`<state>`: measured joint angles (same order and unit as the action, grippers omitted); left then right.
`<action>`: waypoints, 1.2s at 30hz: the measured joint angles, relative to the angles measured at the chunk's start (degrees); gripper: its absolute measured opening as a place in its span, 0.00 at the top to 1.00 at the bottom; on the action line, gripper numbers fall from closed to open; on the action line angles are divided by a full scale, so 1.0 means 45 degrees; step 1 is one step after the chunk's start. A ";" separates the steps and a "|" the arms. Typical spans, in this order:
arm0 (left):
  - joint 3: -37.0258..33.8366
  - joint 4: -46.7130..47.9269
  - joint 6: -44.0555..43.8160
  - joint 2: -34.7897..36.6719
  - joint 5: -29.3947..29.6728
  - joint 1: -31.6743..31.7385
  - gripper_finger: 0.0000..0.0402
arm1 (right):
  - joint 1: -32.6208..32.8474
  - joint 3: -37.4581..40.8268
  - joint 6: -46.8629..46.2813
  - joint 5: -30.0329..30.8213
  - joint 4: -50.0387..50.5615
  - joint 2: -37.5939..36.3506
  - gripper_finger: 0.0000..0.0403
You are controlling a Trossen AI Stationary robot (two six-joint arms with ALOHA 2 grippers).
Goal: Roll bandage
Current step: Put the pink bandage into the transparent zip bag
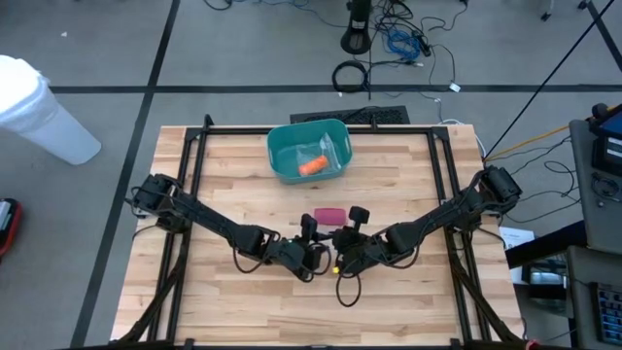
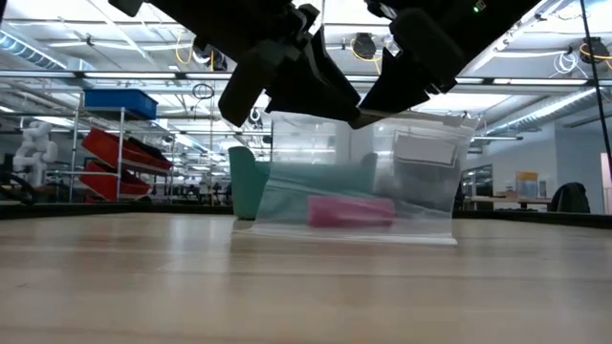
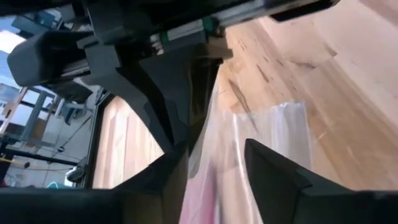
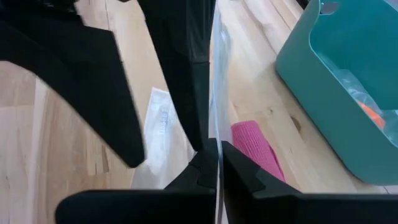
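Both arms reach in from the table's outer edges and meet near the middle of the wooden table (image 1: 224, 311). Between them hangs a clear plastic bag (image 2: 382, 191), held up by its top edge, its bottom touching the tabletop in the low view. Right gripper (image 4: 217, 163): fingers closed tight on the bag's thin upper edge, no gap showing between the pads in its wrist view. Left gripper (image 3: 214, 165): fingers set narrowly apart with the bag film running between them; contact with the film cannot be told from this view, nor from the low view, where dark finger bodies cover the bag's top. The pink bandage (image 2: 350, 211), a short roll, lies on its side on the table; in the low view it shows through the bag's lower part, but whether it is inside the bag or just behind it cannot be told. In the high view the bandage (image 1: 328, 215) sits just beyond the two grippers, toward the far side. A white label patch (image 2: 427, 149) shows on the bag's upper right. Farther back, a teal bin (image 1: 284, 160) stands near the table's far edge, holding an orange item (image 1: 312, 166) and some clear plastic. A white bucket (image 1: 39, 112) stands on the floor past the table's left far corner; cables lie on the floor beyond.
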<state>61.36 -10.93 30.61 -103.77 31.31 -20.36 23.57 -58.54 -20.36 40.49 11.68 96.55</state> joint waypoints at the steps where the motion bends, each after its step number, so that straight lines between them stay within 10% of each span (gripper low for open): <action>1: 0.0001 0.0054 -0.0005 0.0000 0.0007 0.0017 0.61 | 0.0000 0.0000 0.0002 0.0000 0.0000 0.0000 1.00; 36: 0.0016 0.0765 0.0379 0.0005 0.0787 0.0174 0.87 | 0.0034 0.0010 0.0451 -0.0433 -0.0652 0.0010 1.00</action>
<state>61.43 -7.49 32.32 -103.74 34.86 -19.57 23.73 -58.50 -18.33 38.54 8.75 96.60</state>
